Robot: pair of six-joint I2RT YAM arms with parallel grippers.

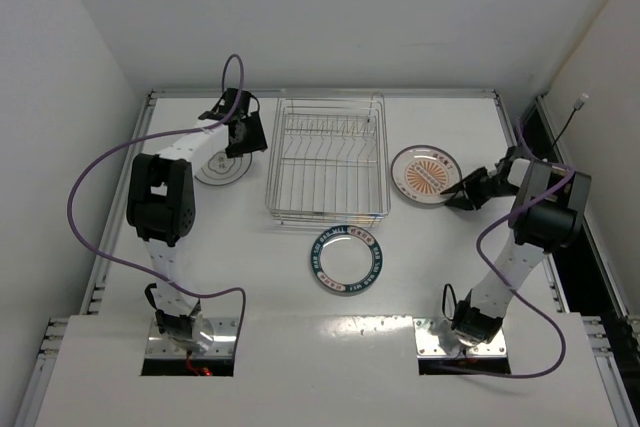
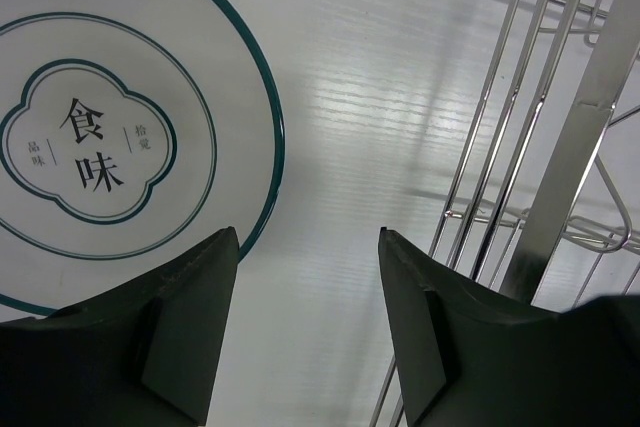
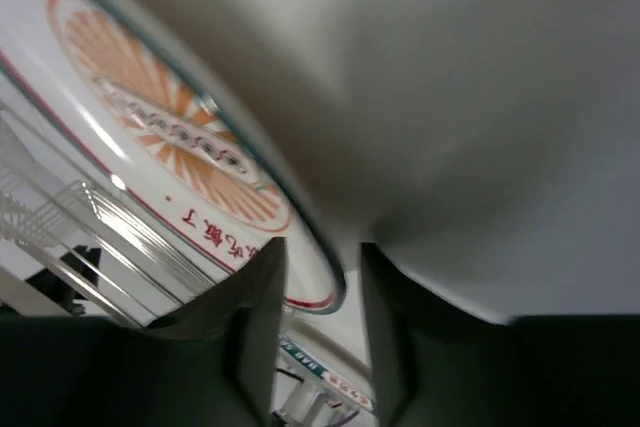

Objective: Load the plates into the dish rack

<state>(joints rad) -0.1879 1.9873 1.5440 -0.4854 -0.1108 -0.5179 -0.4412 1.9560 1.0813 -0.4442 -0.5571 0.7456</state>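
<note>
At the far left of the table (image 1: 450, 277), your left gripper (image 2: 305, 237) hovers low with its jaws spread apart and nothing between them but bare tabletop. Its left finger (image 2: 180, 327) overlaps the edge of the white plate with the thin teal ring (image 2: 120, 27), which lies flat just beside the dish rack (image 2: 565, 177). You can read two bold black characters in the plate's scalloped centre frame: 食味. The smaller characters on either side are fine but can be made out.

Over on the right, your right gripper (image 3: 315, 252) has a finger on each side of the rim of the orange-striped plate (image 3: 170, 97), close beside the rack's right end. I cannot tell whether those jaws are actually pinching the rim. Red characters run along that plate near its edge, blurred.

The dark-blue-rimmed plate (image 1: 346, 257) sits flat just in front of the rack, its red rim markings unreadable. The rack itself holds no plates yet.
</note>
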